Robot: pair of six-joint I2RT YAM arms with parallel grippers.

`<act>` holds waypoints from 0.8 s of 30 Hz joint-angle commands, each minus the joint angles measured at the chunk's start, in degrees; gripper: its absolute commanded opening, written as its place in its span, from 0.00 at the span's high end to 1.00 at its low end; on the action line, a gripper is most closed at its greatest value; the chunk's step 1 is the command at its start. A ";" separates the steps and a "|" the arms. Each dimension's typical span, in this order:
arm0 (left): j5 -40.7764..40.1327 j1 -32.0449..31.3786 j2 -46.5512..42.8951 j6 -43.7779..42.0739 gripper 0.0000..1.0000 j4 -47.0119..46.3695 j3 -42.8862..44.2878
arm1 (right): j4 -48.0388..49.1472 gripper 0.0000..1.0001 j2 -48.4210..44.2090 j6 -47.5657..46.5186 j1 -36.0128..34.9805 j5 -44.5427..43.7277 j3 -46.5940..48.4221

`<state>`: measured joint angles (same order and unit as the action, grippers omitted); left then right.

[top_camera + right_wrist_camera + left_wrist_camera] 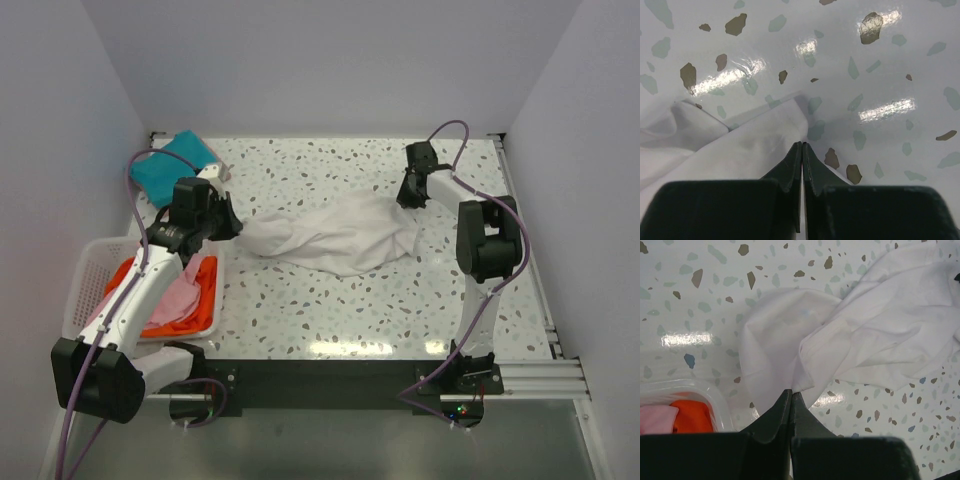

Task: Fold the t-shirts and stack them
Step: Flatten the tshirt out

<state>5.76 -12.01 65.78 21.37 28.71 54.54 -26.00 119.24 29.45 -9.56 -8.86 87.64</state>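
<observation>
— Left gripper (791,392)?
— Jaws closed, pinching a fold of the white t-shirt (335,235); it lies crumpled in the middle of the table (300,320).
— Right gripper (801,145)?
— Closed too, nipping the shirt's far right edge; the teal t-shirt (165,170) sits in the far left corner.

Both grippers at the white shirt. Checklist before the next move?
1. Left gripper shut on white t-shirt fold: ok.
2. Right gripper shut at the shirt's very edge, cloth caught: ok.
3. Shirt spread flat between the grippers: not ok, bunched.
4. Shirt clear of basket: ok.
5. Teal t-shirt apart, far-left corner: ok.
</observation>
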 commanded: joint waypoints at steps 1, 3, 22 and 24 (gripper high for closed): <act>-0.57 0.41 0.14 -1.68 1.00 -2.08 2.50 | -0.46 1.00 -1.11 -1.85 0.33 2.00 0.96; -0.92 0.41 0.49 -1.68 1.00 -2.86 2.76 | -0.89 1.00 -1.38 -2.20 0.51 2.88 1.13; -10.51 3.39 26.50 -3.35 1.00 -18.86 45.61 | -18.30 1.00 -17.45 -1.07 8.24 5.08 28.27; -10.51 3.57 28.26 -3.26 1.00 -21.31 49.50 | -17.25 1.00 -19.83 -0.19 8.16 5.00 30.91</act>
<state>-2.28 -9.47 93.65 19.68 15.31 96.12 -41.32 104.40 28.36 -0.84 -3.51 113.49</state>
